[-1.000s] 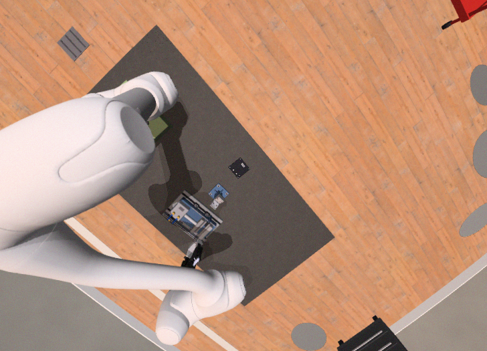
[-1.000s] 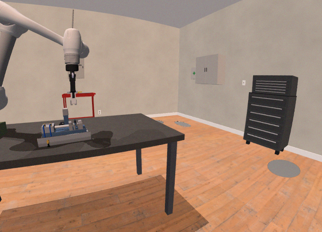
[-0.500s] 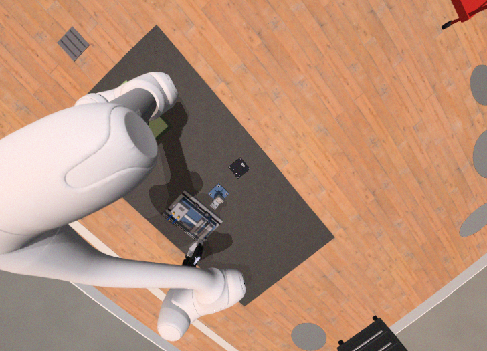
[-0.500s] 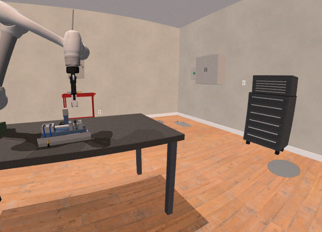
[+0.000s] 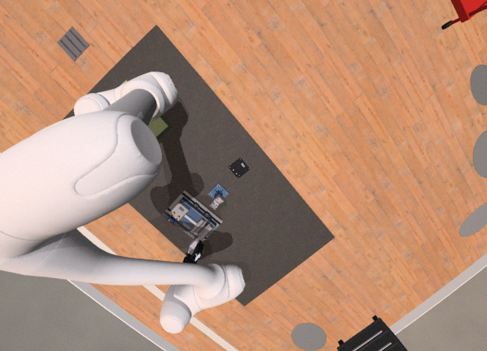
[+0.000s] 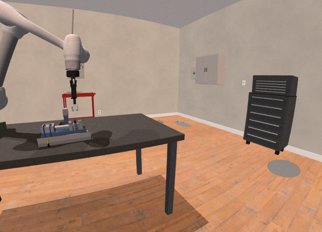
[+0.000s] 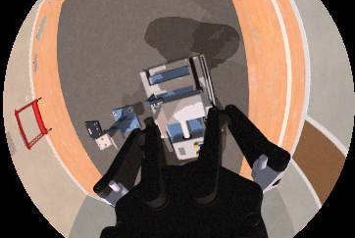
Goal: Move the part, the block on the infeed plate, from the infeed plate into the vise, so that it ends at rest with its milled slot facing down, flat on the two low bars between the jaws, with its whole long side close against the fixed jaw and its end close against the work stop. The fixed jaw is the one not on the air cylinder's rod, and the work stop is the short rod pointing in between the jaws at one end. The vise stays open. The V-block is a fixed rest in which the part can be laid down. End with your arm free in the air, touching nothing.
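The black two-finger end effector [image 6: 74, 107] hangs straight down off the white arm, fingers partway closed and pinching a small light grey block [image 5: 192, 245]. That's the part. It's tiny in every shot, so I honestly can't tell which way its slot is turned.

Right under it is the blue and grey vise on its grey base tray [image 6: 65, 138], sitting on the dark desk [image 6: 130, 125]. The end effector is well clear of the vise, touching nothing but the block.

- The side view is the only one that shows that height gap.
- The top view puts the end effector just off one end of the vise, towards the desk edge. It also shows the blue-based V-block [image 5: 218, 190] just beside the vise and the square black infeed plate [image 5: 239, 168] further out.
- The wrist view looks down between the dark fingers onto the vise, but I can't make out the block there.
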{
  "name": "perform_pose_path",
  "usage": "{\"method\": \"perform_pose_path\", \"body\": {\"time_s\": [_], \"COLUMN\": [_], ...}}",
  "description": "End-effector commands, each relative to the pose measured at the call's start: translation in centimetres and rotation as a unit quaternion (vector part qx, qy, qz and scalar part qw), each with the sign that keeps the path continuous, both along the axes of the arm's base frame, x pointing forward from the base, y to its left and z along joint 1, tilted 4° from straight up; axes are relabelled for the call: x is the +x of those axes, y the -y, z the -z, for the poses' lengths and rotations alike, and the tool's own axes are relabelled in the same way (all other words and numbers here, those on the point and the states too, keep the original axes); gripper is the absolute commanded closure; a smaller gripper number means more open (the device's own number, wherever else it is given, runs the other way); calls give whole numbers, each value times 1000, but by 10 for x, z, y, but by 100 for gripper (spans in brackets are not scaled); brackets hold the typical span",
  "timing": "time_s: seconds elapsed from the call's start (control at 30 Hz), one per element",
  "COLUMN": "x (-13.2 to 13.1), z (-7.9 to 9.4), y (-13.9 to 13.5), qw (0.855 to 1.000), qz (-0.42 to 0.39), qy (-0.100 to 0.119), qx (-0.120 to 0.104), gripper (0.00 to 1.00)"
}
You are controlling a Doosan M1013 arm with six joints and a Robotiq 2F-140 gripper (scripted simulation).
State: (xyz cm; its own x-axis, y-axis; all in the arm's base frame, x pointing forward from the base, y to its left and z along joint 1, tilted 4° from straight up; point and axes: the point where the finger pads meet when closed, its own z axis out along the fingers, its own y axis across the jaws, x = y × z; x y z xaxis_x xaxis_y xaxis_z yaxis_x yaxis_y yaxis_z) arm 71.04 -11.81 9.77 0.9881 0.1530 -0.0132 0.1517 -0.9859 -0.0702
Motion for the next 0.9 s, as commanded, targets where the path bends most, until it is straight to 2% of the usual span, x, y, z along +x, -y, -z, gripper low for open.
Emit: {"method": "perform_pose_path", "body": {"time_s": [0.0,0.57,0.87], "x": [-3,-3,-3], "z": [12,36,43], "y": [-1,-2,-2], "qw": [1000,1000,1000], "qz": [-2,-2,-2], "qy": [-2,-2,-2], "qx": [1,1,1], "gripper": [100,100,100]}}
